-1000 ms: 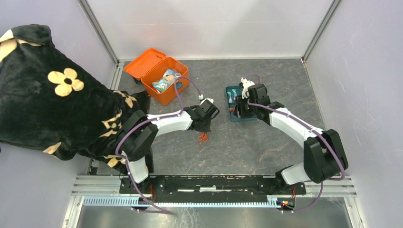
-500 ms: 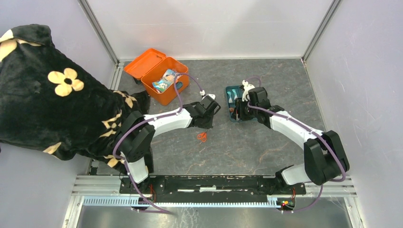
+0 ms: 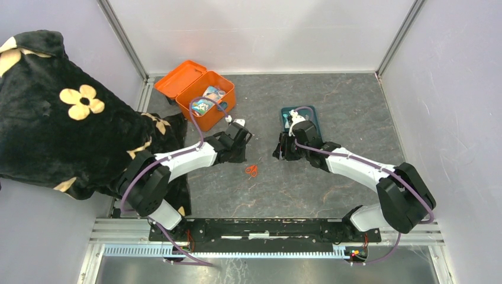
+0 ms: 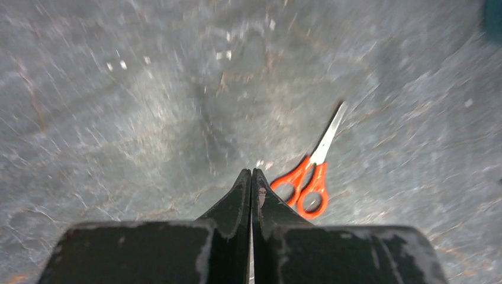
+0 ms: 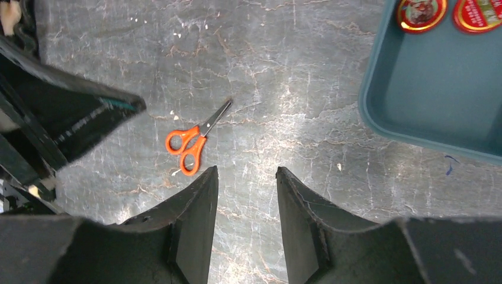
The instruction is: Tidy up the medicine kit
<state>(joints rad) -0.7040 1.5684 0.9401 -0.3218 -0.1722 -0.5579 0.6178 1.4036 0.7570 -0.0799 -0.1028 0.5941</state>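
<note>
Glossy plastic medicine kit [image 3: 208, 122], matt marbled table [image 3: 355, 106]

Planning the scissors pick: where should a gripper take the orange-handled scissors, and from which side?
Probably straight down from above: the scissors lie flat and closed on the table. Close across the narrow neck where blades meet handles; the loops are wider.

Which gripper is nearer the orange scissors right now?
Left. The left gripper, shut, hovers just beside the orange scissors; the right gripper, open, is farther off on their other side.
</note>
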